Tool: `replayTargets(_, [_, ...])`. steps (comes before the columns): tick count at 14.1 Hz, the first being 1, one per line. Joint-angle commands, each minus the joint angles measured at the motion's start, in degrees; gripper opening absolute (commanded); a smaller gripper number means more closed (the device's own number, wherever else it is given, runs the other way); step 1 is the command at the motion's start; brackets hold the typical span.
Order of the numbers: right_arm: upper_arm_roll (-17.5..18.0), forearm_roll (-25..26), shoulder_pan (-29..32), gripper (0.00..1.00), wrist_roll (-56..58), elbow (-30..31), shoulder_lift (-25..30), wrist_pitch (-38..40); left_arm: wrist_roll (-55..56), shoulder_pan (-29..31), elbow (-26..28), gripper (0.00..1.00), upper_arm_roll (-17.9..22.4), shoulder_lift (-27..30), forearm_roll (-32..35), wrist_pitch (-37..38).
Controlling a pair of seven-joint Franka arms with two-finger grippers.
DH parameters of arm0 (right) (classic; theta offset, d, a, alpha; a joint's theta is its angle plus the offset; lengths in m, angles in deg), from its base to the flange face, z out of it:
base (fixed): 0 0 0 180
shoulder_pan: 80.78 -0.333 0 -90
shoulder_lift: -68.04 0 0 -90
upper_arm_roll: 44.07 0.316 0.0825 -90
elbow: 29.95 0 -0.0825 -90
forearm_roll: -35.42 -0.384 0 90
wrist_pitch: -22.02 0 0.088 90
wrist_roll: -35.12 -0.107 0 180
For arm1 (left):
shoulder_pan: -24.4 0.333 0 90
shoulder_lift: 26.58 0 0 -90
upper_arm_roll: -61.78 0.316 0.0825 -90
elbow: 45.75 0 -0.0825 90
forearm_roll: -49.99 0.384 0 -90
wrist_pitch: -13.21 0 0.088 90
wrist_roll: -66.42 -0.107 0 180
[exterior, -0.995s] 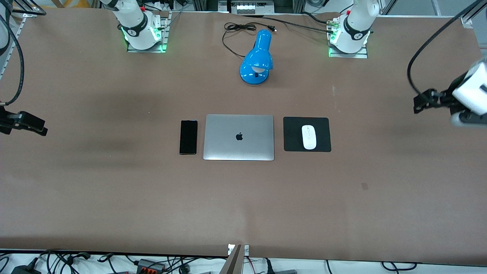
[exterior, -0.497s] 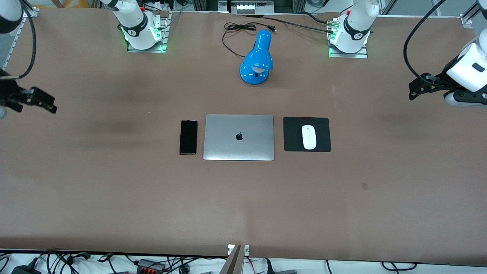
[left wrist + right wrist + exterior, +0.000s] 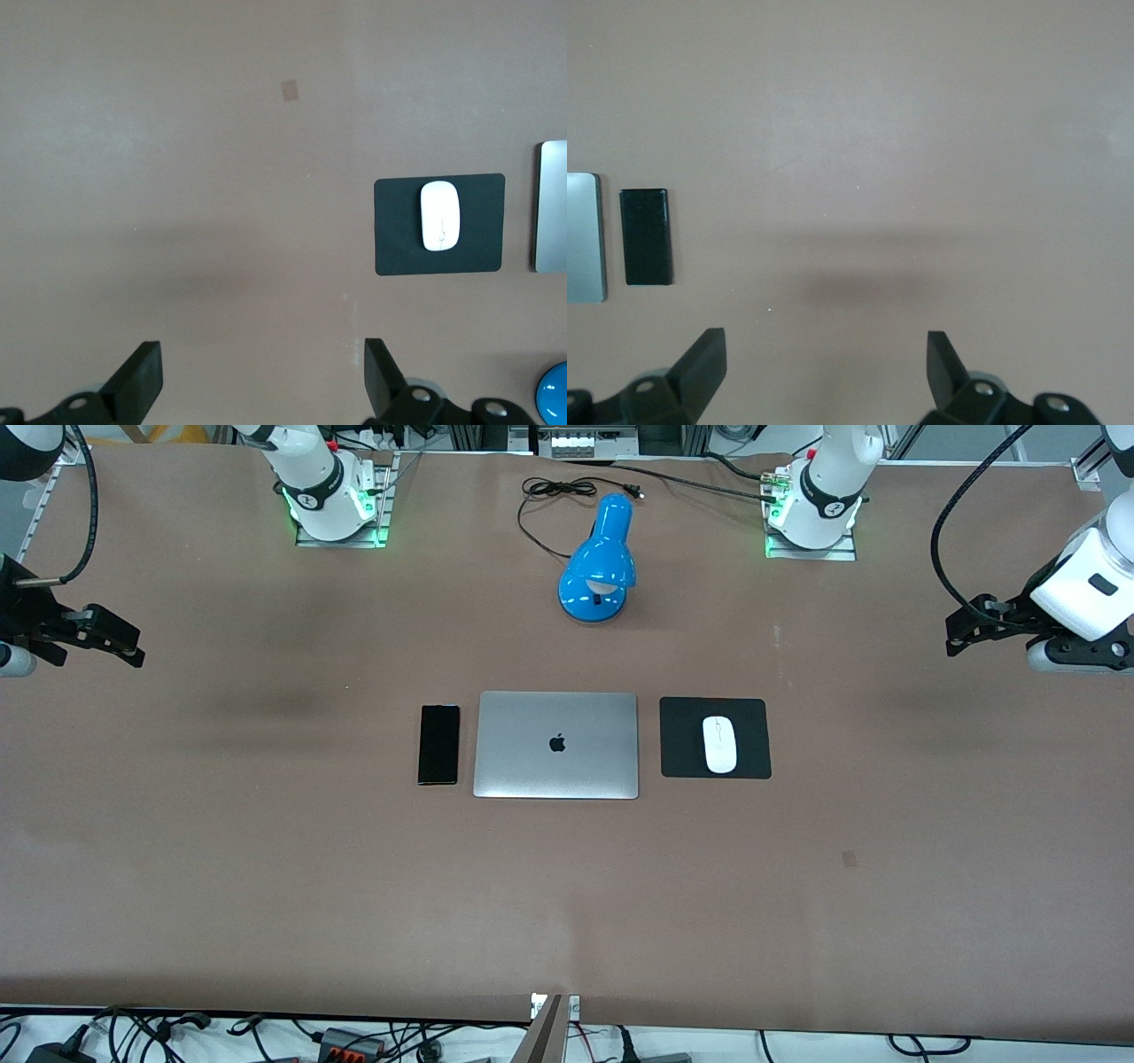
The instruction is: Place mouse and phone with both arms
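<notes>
- Bare surface (image 3: 221, 177) lies under the left gripper's (image 3: 262, 376) spread fingers (image 3: 142, 376); mouse (image 3: 440, 215) well apart.
- Right gripper's (image 3: 824, 372) spread fingers (image 3: 704, 363) likewise; phone (image 3: 646, 235) well apart.

Table (image 3: 266, 868): matt brown covering, paper-like, smooth, faint creases; laptop (image 3: 555, 745): brushed silver metal, satin lid; mouse (image 3: 719, 744): glossy white plastic, smooth; mat (image 3: 680, 737) under it: matt black, cloth-like; phone (image 3: 438, 744): glossy black face; lamp (image 3: 599, 562): shiny blue, hard and smooth.
</notes>
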State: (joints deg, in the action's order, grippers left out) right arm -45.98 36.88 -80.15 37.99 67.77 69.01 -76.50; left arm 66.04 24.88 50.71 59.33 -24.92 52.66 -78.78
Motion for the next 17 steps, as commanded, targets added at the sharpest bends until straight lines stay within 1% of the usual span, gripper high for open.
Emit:
replayTargets(1, [-0.2,-1.81,0.51,1.0,0.74,0.1,0.61,-0.18,0.21,-0.31,-1.97,1.0,0.25,-0.6,-1.09,1.28])
replayTargets(4, [-0.11,-1.02,0.34,1.0,0.74,0.19,0.79,-0.98,0.21,-0.4,-2.5,1.0,0.25,-0.87,-1.09,1.28])
replayTargets(17, [-0.02,-1.54,0.69,1.0,0.56,0.54,1.05,-0.45,0.29,-0.48,-2.68,1.0,0.17,-0.87,-1.09,1.37])
